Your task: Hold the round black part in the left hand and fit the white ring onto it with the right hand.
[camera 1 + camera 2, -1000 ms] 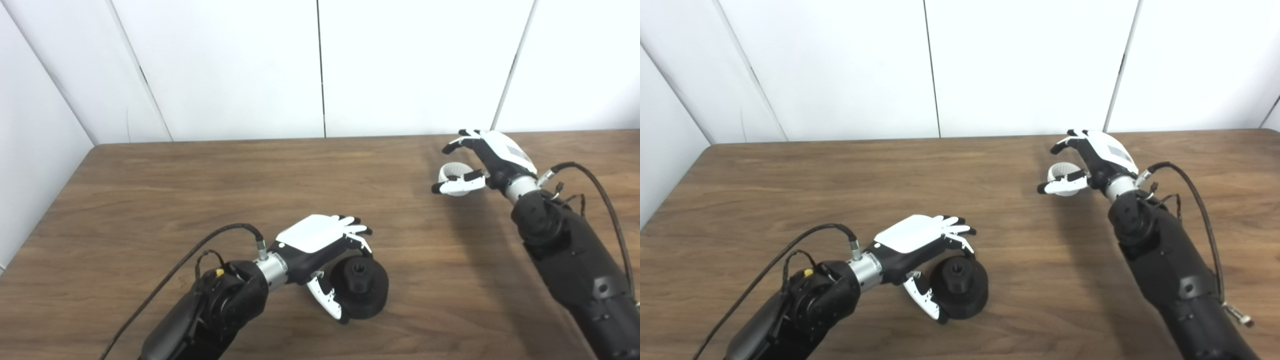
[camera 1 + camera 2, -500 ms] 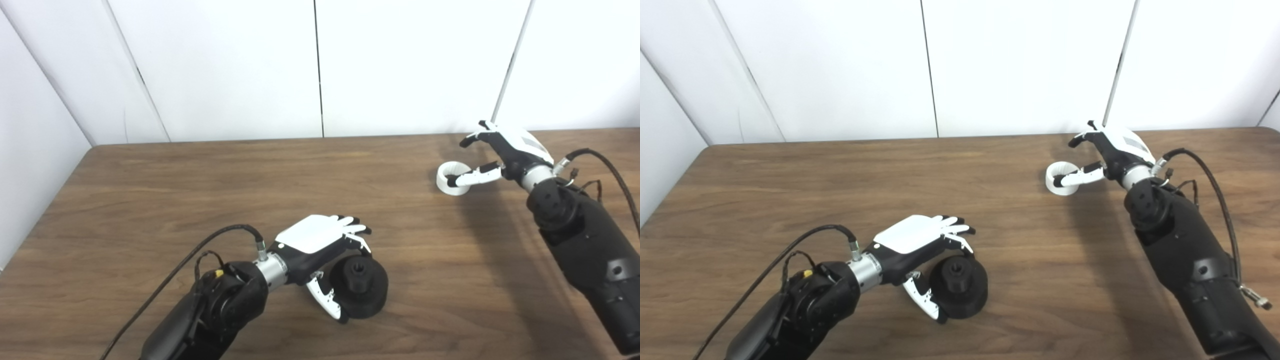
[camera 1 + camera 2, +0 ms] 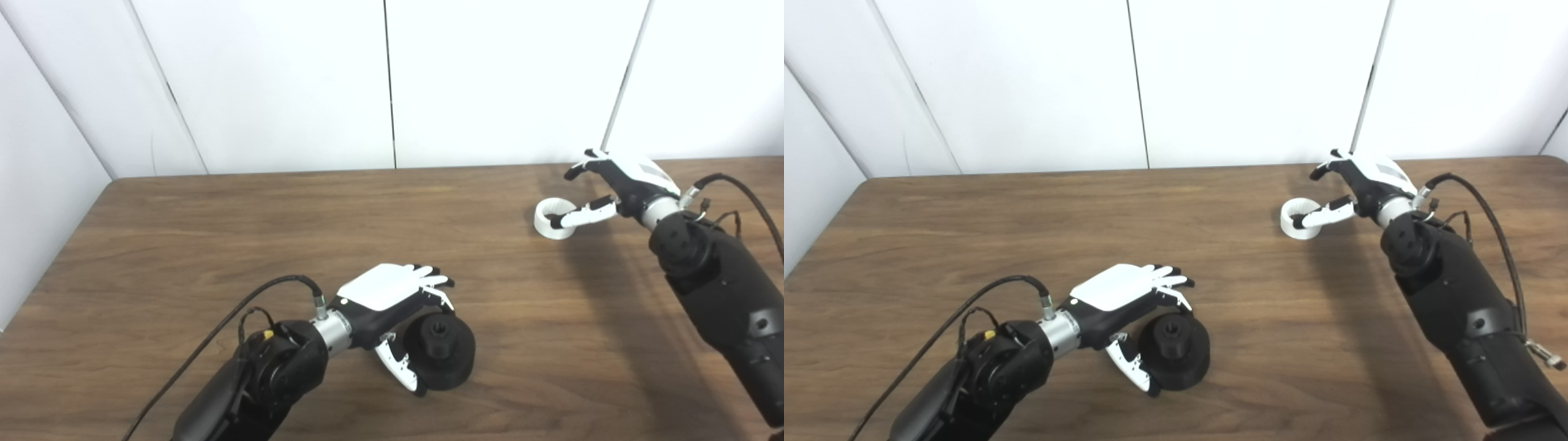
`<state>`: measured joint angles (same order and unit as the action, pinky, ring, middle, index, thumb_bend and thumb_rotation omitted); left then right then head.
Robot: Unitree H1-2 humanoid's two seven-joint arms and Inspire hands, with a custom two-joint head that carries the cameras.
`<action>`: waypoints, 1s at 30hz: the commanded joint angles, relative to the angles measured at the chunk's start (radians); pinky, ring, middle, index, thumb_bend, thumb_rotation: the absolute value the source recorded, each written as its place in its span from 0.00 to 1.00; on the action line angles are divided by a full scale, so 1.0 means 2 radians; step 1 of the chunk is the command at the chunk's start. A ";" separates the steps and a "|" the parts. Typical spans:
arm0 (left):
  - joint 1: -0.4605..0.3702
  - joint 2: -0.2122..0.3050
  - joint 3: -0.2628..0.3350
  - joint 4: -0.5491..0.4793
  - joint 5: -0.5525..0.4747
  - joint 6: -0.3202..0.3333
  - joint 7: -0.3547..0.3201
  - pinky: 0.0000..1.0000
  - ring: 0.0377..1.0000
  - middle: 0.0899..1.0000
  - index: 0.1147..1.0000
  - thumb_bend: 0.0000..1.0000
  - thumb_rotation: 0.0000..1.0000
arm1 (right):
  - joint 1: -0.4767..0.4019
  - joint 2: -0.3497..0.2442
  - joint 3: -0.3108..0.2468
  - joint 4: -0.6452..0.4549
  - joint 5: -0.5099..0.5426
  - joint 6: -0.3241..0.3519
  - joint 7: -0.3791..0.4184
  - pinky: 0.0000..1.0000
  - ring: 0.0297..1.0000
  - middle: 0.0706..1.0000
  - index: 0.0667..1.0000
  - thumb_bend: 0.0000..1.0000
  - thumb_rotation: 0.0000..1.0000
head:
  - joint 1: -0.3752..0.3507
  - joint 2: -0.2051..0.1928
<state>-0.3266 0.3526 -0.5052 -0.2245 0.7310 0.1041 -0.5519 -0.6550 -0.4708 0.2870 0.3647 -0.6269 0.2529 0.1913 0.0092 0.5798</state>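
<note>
The round black part (image 3: 442, 352) rests on the wooden table (image 3: 245, 233) near its front, hub facing up. My left hand (image 3: 392, 294) is wrapped around it, with the fingers curled over its far top edge and the thumb against its near left side. At the back right, the white ring (image 3: 542, 225) lies flat on the table. My right hand (image 3: 618, 184) is open beside it. Its thumb stretches left with the tip held above the ring's hole, and its fingers are raised above and apart from the ring.
White wall panels stand right behind the table's far edge. The table's left edge runs along a wall. Bare wood lies between the two hands. Both forearms with their cables come in from the bottom corners.
One second ago the right hand had its fingers and thumb above the ring. It has since drawn back to the right and opened, leaving only the thumb tip over the ring. The left hand has not moved.
</note>
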 commanded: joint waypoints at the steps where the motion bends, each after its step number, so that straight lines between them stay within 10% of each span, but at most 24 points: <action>1: 0.000 0.005 -0.003 0.013 0.011 0.000 -0.007 1.00 1.00 0.95 0.62 0.95 0.20 | -0.022 -0.006 -0.001 -0.011 -0.003 -0.009 -0.001 1.00 1.00 0.97 0.74 0.89 0.40 | 0.000 -0.001; 30: -0.004 -0.001 -0.003 0.022 0.015 0.002 -0.005 1.00 1.00 0.95 0.62 0.95 0.19 | -0.021 0.020 0.009 0.046 -0.003 -0.046 -0.042 1.00 1.00 0.94 0.73 0.86 0.42 | 0.000 -0.015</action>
<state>-0.3270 0.3417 -0.5015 -0.2102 0.7311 0.1034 -0.5489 -0.6506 -0.4260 0.3225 0.4667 -0.6354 0.1901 0.1402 0.0092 0.5492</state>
